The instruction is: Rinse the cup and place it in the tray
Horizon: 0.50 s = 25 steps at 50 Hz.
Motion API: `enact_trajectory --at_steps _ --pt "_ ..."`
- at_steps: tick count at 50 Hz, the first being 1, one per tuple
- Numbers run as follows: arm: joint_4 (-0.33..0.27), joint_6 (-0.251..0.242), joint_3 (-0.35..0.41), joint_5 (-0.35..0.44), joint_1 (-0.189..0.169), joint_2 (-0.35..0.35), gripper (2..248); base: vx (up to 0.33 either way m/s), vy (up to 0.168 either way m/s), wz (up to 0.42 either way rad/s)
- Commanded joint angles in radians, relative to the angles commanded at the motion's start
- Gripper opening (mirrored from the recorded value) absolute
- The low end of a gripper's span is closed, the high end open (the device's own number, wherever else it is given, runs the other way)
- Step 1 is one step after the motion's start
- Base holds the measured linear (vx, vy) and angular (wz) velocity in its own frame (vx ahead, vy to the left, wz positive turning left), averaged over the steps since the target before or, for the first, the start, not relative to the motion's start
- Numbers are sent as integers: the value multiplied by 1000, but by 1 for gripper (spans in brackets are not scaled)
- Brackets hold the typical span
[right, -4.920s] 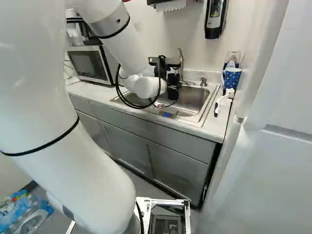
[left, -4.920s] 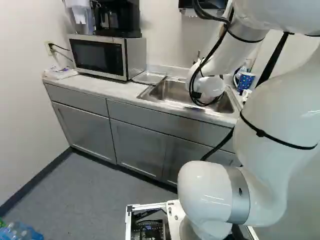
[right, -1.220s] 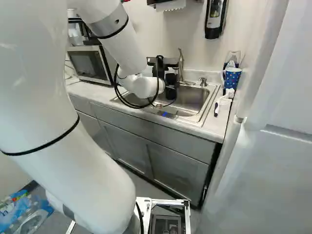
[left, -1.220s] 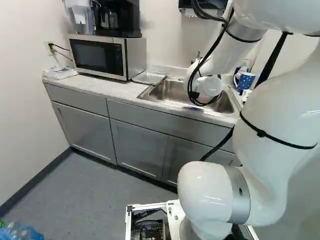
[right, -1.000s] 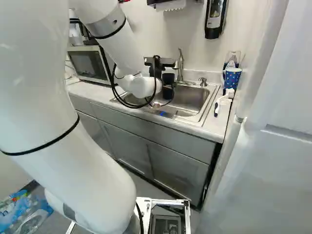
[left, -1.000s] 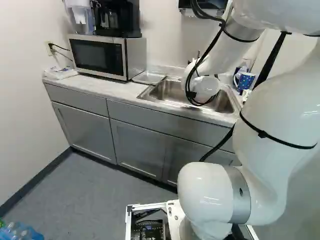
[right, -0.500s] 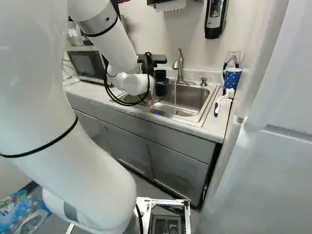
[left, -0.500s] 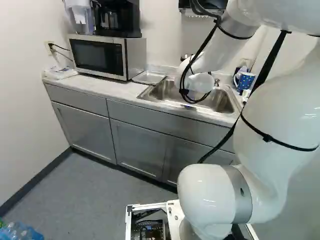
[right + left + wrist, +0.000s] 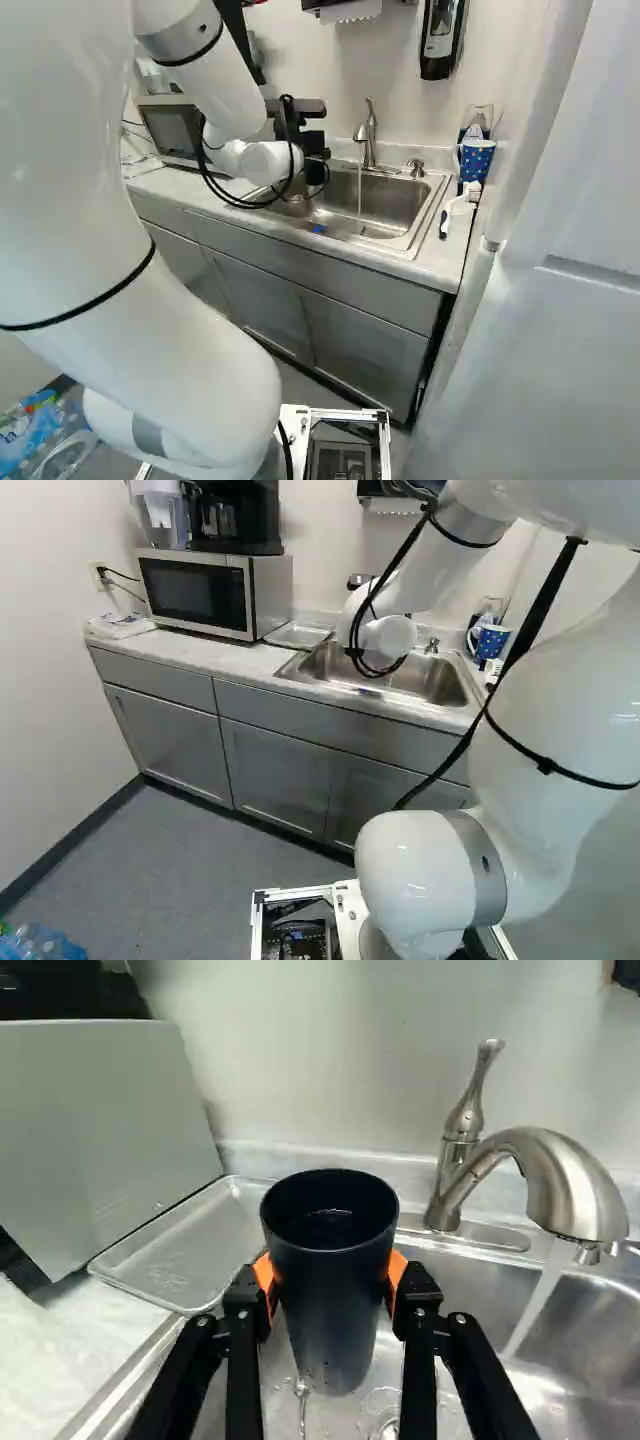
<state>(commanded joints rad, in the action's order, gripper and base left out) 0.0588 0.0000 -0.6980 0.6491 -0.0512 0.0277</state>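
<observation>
The sink (image 9: 600, 1330) lies under the pincer (image 9: 332, 1282), the tray (image 9: 190, 1250) ahead to one side, the running tap (image 9: 545, 1175) to the other. The cup (image 9: 335, 1310) hangs upright over the sink, gripped between 2 orange pads (image 9: 264, 1274). Wetness plus a weak squeeze might let it slip; tipping could spill whatever it holds.

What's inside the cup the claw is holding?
Inside the cup, held in the claw, pale glints show on a dark surface, perhaps water. The near wall hides part of the interior, so I can't tell how full it is.
</observation>
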Motion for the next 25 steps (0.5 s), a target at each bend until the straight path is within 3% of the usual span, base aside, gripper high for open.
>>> enact_trajectory --at_steps 25 --pt "0 0 -55 0 77 0 124 0 0 0"
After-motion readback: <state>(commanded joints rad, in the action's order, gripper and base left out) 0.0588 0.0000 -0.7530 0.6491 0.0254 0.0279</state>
